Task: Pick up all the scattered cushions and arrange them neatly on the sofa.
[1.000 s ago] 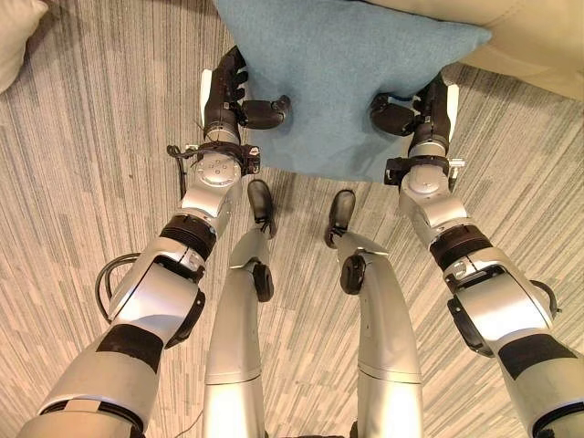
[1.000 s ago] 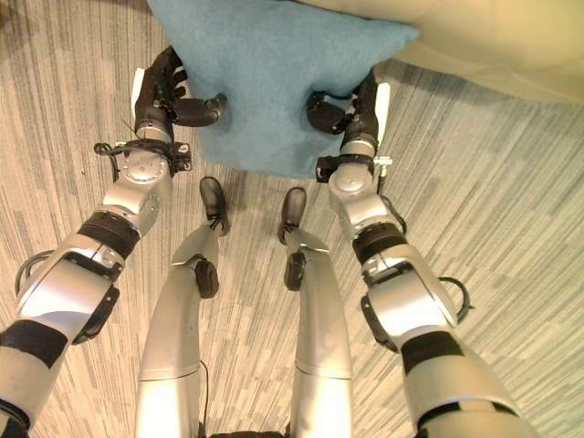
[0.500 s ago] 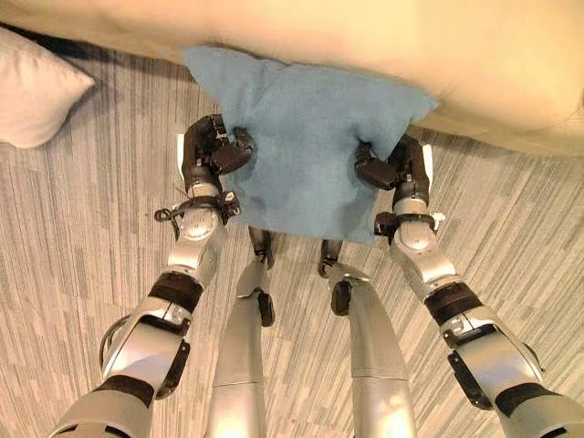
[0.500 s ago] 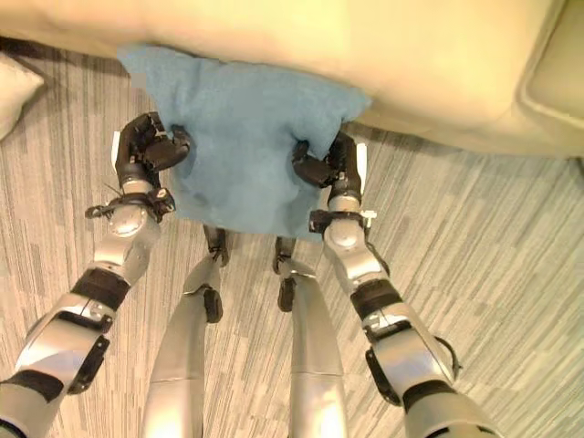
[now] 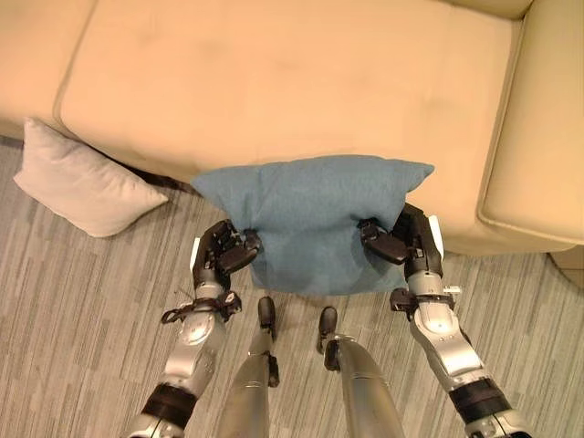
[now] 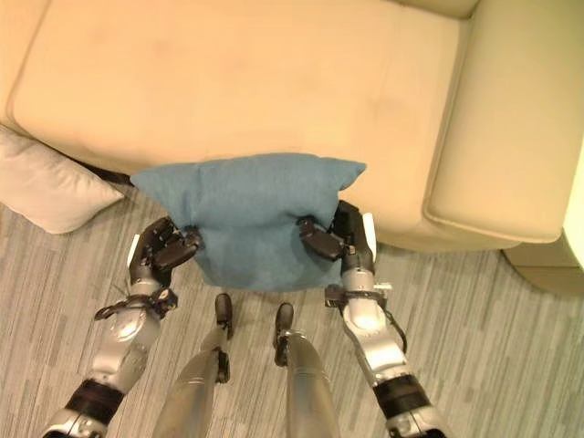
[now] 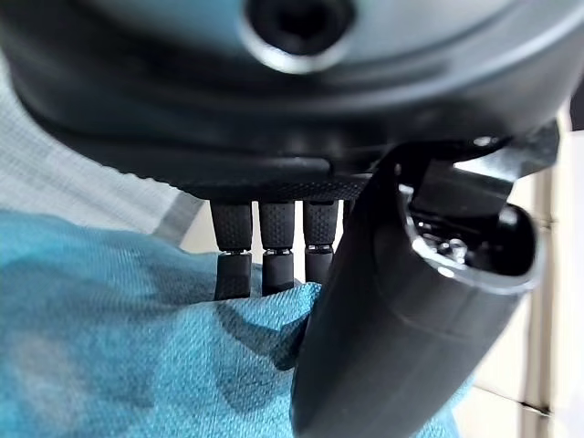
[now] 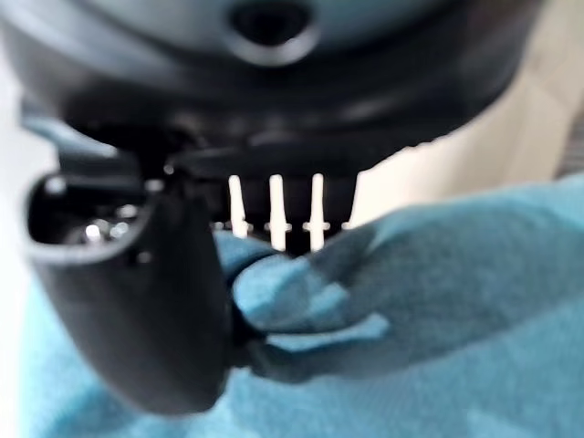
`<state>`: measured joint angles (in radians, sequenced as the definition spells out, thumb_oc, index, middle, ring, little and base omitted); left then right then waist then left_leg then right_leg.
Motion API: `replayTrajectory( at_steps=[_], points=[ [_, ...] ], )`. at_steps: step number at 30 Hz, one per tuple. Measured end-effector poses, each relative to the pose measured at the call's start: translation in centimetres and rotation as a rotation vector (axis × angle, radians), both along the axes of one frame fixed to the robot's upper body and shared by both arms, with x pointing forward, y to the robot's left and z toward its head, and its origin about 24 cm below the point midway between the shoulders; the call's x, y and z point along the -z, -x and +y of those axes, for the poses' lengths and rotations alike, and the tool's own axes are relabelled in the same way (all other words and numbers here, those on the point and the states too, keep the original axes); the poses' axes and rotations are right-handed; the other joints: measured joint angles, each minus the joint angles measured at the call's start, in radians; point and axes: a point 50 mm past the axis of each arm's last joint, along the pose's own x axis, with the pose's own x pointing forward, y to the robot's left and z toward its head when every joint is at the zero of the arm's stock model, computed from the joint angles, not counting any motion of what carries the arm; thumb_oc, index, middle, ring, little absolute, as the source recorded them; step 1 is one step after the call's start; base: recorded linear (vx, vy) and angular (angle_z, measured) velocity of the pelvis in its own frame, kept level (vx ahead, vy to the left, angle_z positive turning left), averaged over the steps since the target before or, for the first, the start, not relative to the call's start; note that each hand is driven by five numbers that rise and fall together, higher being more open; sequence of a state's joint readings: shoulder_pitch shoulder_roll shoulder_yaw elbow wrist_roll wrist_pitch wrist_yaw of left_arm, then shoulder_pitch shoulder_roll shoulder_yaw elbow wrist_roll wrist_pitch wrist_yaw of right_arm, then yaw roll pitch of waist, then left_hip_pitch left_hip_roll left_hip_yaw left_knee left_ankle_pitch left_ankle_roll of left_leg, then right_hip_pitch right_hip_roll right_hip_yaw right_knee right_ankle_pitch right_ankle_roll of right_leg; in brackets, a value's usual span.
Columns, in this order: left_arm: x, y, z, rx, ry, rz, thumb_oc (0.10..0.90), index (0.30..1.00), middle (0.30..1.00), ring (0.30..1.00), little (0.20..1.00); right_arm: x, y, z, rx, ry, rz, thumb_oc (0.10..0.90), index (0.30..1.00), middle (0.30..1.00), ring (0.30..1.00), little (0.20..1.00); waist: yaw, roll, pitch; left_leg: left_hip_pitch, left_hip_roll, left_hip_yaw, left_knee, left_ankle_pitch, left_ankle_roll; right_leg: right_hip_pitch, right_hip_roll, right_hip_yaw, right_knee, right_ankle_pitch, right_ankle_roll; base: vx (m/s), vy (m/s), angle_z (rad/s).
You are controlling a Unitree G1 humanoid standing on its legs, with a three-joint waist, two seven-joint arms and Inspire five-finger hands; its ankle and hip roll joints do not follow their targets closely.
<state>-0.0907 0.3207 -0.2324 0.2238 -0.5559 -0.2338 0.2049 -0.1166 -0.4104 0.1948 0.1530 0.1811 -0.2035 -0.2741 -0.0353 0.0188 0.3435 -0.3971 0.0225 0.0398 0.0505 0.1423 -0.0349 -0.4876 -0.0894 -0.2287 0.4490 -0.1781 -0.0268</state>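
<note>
Since a second earlier, both arms had lifted the teal cushion [image 5: 315, 219] up off the carpet until its far edge overlapped the front of the beige sofa [image 5: 274, 82]; the head camera had also tipped up, so the whole seat now showed. Half a second back the cushion had only just met the sofa's front edge.

The cushion hung between the two hands, its upper corners spread wide and its lower part sagging over the striped grey carpet [image 5: 82, 310]. The left hand [image 5: 224, 257] gripped the cushion's left side, thumb curled over the fabric and fingers behind it; its wrist view showed the thumb pressed into the teal cloth with the fingers [image 7: 265, 251] bent in against it. The right hand [image 5: 401, 242] held the right side the same way, and its wrist view showed a fold of the fabric pinched between thumb and fingers.

A white cushion [image 5: 78, 182] lay on the carpet to the left, leaning against the sofa's front. The sofa's right armrest [image 5: 538, 137] stood beyond the right hand.
</note>
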Motion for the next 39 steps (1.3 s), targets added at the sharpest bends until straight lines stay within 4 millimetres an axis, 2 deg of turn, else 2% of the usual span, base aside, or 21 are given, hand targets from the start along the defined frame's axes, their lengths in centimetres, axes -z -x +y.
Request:
replayTrajectory(
  at_steps=[4,10,14,15,18,20,21,22,25,26,27,28,29,30,31,32,33,35,37,38,39],
  points=[
    [1.7,1.5,0.2,0.017,-0.010,0.062,0.400,0.300,0.300,0.300,0.300,2.2,1.9,-0.6,-0.024,0.016,0.095,0.400,0.300,0.300,0.300,0.300,0.003,0.001,-0.032,0.088,-0.003,-0.021,0.013,-0.003,-0.005,0.122,0.001,-0.017,-0.039,-0.021,0.009,0.13,-0.022,0.17],
    [3.0,2.6,-0.2,0.043,-0.019,0.126,0.400,0.300,0.300,0.300,0.300,3.4,3.2,-1.4,-0.019,0.014,0.160,0.400,0.300,0.300,0.300,0.300,0.013,0.006,-0.050,0.183,-0.002,-0.017,-0.002,-0.014,-0.002,0.227,0.004,-0.015,-0.072,-0.023,0.009,0.16,0.031,-0.01],
    [3.7,3.1,-0.7,0.059,-0.025,0.152,0.400,0.300,0.300,0.300,0.300,4.0,3.8,-1.7,-0.002,0.007,0.186,0.400,0.300,0.300,0.300,0.300,0.021,0.000,-0.100,0.167,-0.001,0.004,0.047,-0.053,-0.008,0.235,0.008,0.000,-0.085,-0.025,0.009,0.17,0.081,-0.05],
    [3.9,3.0,-0.7,0.060,-0.033,0.160,0.400,0.300,0.300,0.300,0.300,4.2,3.8,-1.6,0.012,-0.011,0.195,0.400,0.300,0.300,0.300,0.300,0.027,-0.020,-0.100,0.094,-0.012,0.008,0.159,-0.086,-0.033,0.262,0.003,0.025,-0.141,-0.001,-0.023,0.28,0.129,-0.19],
    [5.2,4.1,-0.4,0.050,-0.037,0.234,0.400,0.300,0.300,0.300,0.300,4.8,4.0,-1.2,0.003,-0.008,0.237,0.400,0.300,0.300,0.300,0.300,0.066,-0.018,-0.105,0.142,-0.004,0.004,-0.016,-0.077,-0.024,0.387,0.020,0.056,-0.291,0.057,0.014,0.26,0.146,-0.42],
    [6.2,5.2,-0.5,0.052,-0.033,0.282,0.400,0.300,0.300,0.300,0.300,5.4,4.8,-1.2,0.000,0.000,0.265,0.400,0.300,0.300,0.300,0.300,0.061,0.004,-0.139,0.164,0.018,0.004,-0.018,-0.076,-0.025,0.448,0.032,0.069,-0.313,0.042,0.037,0.19,0.140,-0.41],
    [6.6,5.8,-0.5,0.053,-0.030,0.304,0.400,0.300,0.300,0.300,0.300,5.7,5.1,-1.2,0.000,0.000,0.280,0.400,0.300,0.300,0.300,0.300,0.059,0.010,-0.167,0.173,0.019,0.007,-0.021,-0.053,-0.008,0.455,0.030,0.082,-0.311,0.030,0.054,0.17,0.168,-0.39],
    [6.9,6.2,-0.4,0.054,-0.032,0.317,0.400,0.300,0.300,0.300,0.300,6.0,5.5,-1.1,-0.002,-0.003,0.293,0.400,0.300,0.300,0.300,0.300,0.054,0.006,-0.189,0.182,0.008,0.021,-0.024,-0.005,0.033,0.452,0.021,0.100,-0.309,0.021,0.074,0.20,0.222,-0.47],
    [6.9,6.6,0.9,0.045,-0.085,0.333,0.400,0.300,0.300,0.300,0.300,6.6,5.7,0.0,-0.033,-0.023,0.317,0.400,0.300,0.300,0.300,0.300,0.053,-0.057,-0.226,0.234,-0.058,0.096,-0.064,-0.026,0.082,0.467,-0.062,0.125,-0.304,0.022,0.128,0.09,0.173,-0.46],
    [6.9,6.6,0.9,0.045,-0.085,0.333,0.400,0.300,0.300,0.300,0.300,6.6,5.7,0.0,-0.033,-0.023,0.317,0.400,0.300,0.300,0.300,0.300,0.053,-0.057,-0.226,0.234,-0.058,0.096,-0.064,-0.026,0.082,0.467,-0.062,0.125,-0.304,0.022,0.128,0.04,0.117,-0.43],
    [6.2,5.6,1.4,0.047,-0.111,0.307,0.400,0.300,0.300,0.300,0.300,6.5,5.5,0.4,-0.047,-0.021,0.309,0.400,0.300,0.300,0.300,0.300,0.063,-0.052,-0.221,0.251,-0.072,0.102,-0.062,-0.038,0.100,0.414,-0.087,0.127,-0.177,0.042,0.164,0.02,0.165,-0.17],
    [5.9,5.2,1.4,0.051,-0.117,0.293,0.400,0.300,0.300,0.300,0.300,6.7,5.6,0.5,-0.049,-0.015,0.326,0.400,0.300,0.300,0.300,0.300,0.065,-0.039,-0.205,0.299,-0.070,0.088,-0.064,-0.045,0.110,0.370,-0.100,0.125,-0.025,0.013,0.214,0.06,0.149,-0.12],
    [5.7,5.1,1.7,0.048,-0.125,0.287,0.400,0.300,0.300,0.300,0.300,6.9,5.7,1.1,-0.064,-0.028,0.331,0.400,0.300,0.300,0.300,0.300,0.064,-0.045,-0.204,0.318,-0.079,0.089,-0.053,-0.061,0.131,0.348,-0.100,0.132,-0.002,0.066,0.219,0.12,0.139,-0.22],
    [5.4,5.0,2.4,0.021,-0.129,0.266,0.400,0.300,0.300,0.300,0.300,6.0,4.6,1.7,-0.080,-0.034,0.288,0.400,0.300,0.300,0.300,0.300,0.079,-0.031,-0.177,0.327,-0.061,0.122,-0.034,-0.123,0.138,0.224,-0.120,0.149,0.215,0.075,0.246,0.22,-0.010,-0.45],
    [5.5,5.2,2.7,0.005,-0.128,0.277,0.400,0.300,0.300,0.300,0.300,5.7,4.2,2.5,-0.106,-0.043,0.272,0.400,0.300,0.300,0.300,0.300,0.070,-0.026,-0.156,0.335,-0.074,0.136,-0.042,-0.132,0.148,0.145,-0.155,0.131,0.243,0.046,0.229,0.22,-0.079,-0.55],
    [5.7,5.3,2.8,0.006,-0.131,0.286,0.400,0.300,0.300,0.300,0.300,5.8,4.3,2.3,-0.109,-0.037,0.279,0.400,0.300,0.300,0.300,0.300,0.066,-0.023,-0.154,0.347,-0.078,0.138,-0.060,-0.129,0.145,0.138,-0.164,0.104,0.157,0.039,0.211,0.24,-0.118,-0.21],
    [5.8,5.5,2.7,0.004,-0.125,0.292,0.400,0.300,0.300,0.300,0.300,5.9,4.4,2.0,-0.117,-0.018,0.291,0.400,0.300,0.300,0.300,0.300,0.062,-0.029,-0.153,0.356,-0.078,0.136,-0.091,-0.122,0.120,0.134,-0.121,0.093,-0.119,0.060,0.192,0.30,-0.214,-0.03],
    [6.3,5.8,2.4,0.002,-0.110,0.317,0.400,0.300,0.300,0.300,0.300,6.3,4.7,1.5,-0.106,-0.006,0.312,0.400,0.300,0.300,0.300,0.300,0.040,-0.047,-0.146,0.385,-0.084,0.108,-0.110,-0.123,0.075,0.164,-0.054,0.098,-0.367,0.186,0.139,0.26,-0.239,0.53],
    [7.5,7.0,1.5,0.007,-0.073,0.367,0.400,0.300,0.300,0.300,0.300,7.3,6.0,0.7,-0.076,-0.005,0.361,0.400,0.300,0.300,0.300,0.300,0.022,-0.039,-0.150,0.445,-0.062,0.054,-0.110,-0.144,0.042,0.271,-0.014,0.116,-0.448,0.328,0.092,0.16,-0.260,0.75],
    [7.8,7.3,1.2,0.010,-0.060,0.376,0.400,0.300,0.300,0.300,0.300,7.4,6.1,0.5,-0.073,0.004,0.366,0.400,0.300,0.300,0.300,0.300,0.025,-0.035,-0.152,0.455,-0.042,0.046,-0.108,-0.149,0.029,0.296,0.003,0.097,-0.467,0.360,0.057,0.12,-0.264,0.51],
    [7.9,7.2,0.8,0.014,-0.048,0.377,0.400,0.300,0.300,0.300,0.300,7.4,6.1,0.0,-0.063,0.014,0.369,0.400,0.300,0.300,0.300,0.300,0.021,-0.028,-0.153,0.435,-0.024,0.017,-0.068,-0.154,0.010,0.321,0.016,0.061,-0.492,0.354,0.051,0.06,-0.150,0.67]
  ],
)
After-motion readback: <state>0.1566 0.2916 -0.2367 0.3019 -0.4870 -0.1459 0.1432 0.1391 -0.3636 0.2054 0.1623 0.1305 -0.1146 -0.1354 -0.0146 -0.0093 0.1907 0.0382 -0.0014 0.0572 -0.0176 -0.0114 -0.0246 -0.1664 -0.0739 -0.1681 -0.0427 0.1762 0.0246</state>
